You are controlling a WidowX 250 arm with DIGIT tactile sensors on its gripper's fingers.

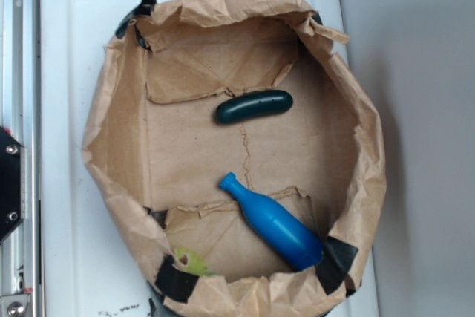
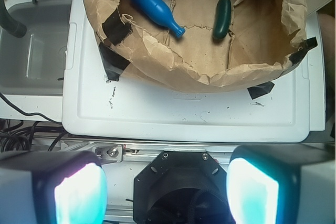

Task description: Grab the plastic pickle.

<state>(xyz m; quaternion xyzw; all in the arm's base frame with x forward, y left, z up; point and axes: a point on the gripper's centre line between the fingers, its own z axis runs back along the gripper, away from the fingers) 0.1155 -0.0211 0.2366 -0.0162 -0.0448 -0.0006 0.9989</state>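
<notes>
Hand (image 2: pixel 167 184) wide apart, only in wrist view

Counts: one plastic pickle (image 1: pixel 254 107), 12 o'clock of bag centre. One blue toy bottle (image 1: pixel 272 222) at 5 o'clock. One yellow-green scrap (image 1: pixel 191 260) at 7 o'clock. All sat in one crumpled brown paper bag (image 1: pixel 111 139) on one white plastic lid (image 1: pixel 63 72).

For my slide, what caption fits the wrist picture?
Open claw waits outside the paper bag holding the plastic pickle and blue bottle.
</notes>
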